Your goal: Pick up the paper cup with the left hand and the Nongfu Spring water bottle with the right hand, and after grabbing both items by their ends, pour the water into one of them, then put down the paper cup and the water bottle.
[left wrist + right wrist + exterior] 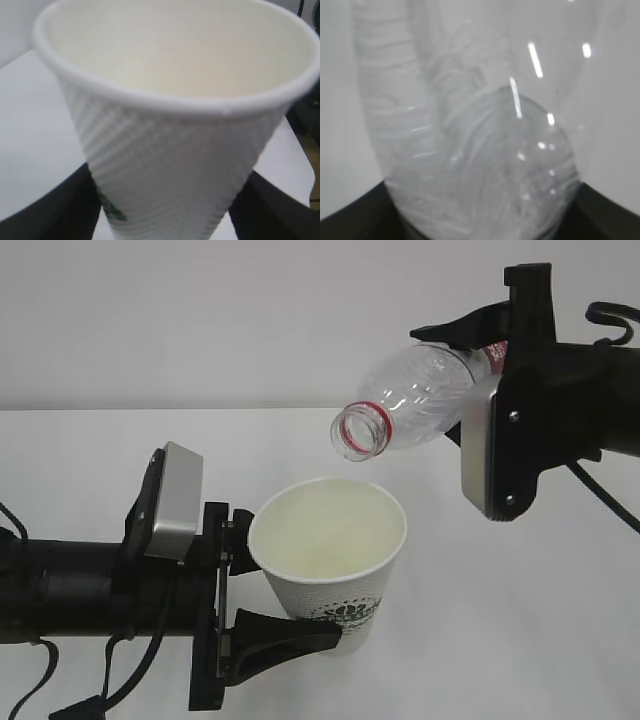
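The white paper cup point(330, 560) with a green logo is held upright above the table, my left gripper point(262, 585) shut on its lower part. In the left wrist view the cup point(175, 150) fills the frame between two black fingers point(60, 210). Its cream inside looks faintly yellowish; I cannot tell the water level. The clear Nongfu Spring water bottle point(420, 395) is tilted, its open red-ringed mouth pointing down-left just above the cup's rim. My right gripper point(480, 360) is shut on its rear end. In the right wrist view the bottle point(480, 150) fills the frame.
A white table point(520, 620) stretches under both arms against a plain white wall. Black cables point(610, 500) hang from the right arm at the far right edge. Nothing else stands on the table near the cup.
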Tool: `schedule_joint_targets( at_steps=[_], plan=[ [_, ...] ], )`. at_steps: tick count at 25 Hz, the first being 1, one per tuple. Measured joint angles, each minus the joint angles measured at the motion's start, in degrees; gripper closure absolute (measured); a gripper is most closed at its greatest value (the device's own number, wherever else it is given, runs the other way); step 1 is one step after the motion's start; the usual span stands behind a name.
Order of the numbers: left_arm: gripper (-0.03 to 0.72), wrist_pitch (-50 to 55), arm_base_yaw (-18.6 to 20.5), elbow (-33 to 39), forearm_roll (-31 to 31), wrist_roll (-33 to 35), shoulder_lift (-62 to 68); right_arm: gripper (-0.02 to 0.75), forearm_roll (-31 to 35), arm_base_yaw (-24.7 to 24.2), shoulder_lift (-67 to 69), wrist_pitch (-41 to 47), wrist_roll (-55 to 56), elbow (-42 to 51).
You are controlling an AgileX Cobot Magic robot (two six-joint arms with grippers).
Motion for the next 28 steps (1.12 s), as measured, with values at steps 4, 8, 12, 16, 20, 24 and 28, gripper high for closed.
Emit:
schedule_joint_targets(
  at_steps=[4, 8, 12, 16, 20, 24, 28],
  plan=[
    [0.145, 0.0, 0.0, 0.0, 0.0, 0.0, 0.0, 0.234, 0.5, 0.0, 0.0, -0.8, -1.2, 0.0],
    [0.145, 0.0, 0.0, 0.0, 0.0, 0.0, 0.0, 0.234, 0.9, 0.0, 0.0, -1.3, -2.2, 0.0],
    [0.145, 0.0, -0.2, 0.0, 0.0, 0.0, 0.0, 0.234, 1.1, 0.0, 0.0, -1.6, -3.6, 0.0],
    [0.145, 0.0, -0.3, 0.0, 0.0, 0.0, 0.0, 0.234, 1.7, 0.0, 0.0, -3.2, -4.0, 0.0],
    [0.145, 0.0, -0.3, 0.0, 0.0, 0.0, 0.0, 0.234, 1.8, 0.0, 0.0, -3.4, -4.3, 0.0],
    [0.145, 0.0, -0.3, 0.0, 0.0, 0.0, 0.0, 0.234, 1.9, 0.0, 0.0, -3.5, -4.5, 0.0],
    [0.145, 0.0, -0.3, 0.0, 0.0, 0.0, 0.0, 0.234, 2.0, 0.0, 0.0, -3.6, -4.6, 0.0]
  ],
)
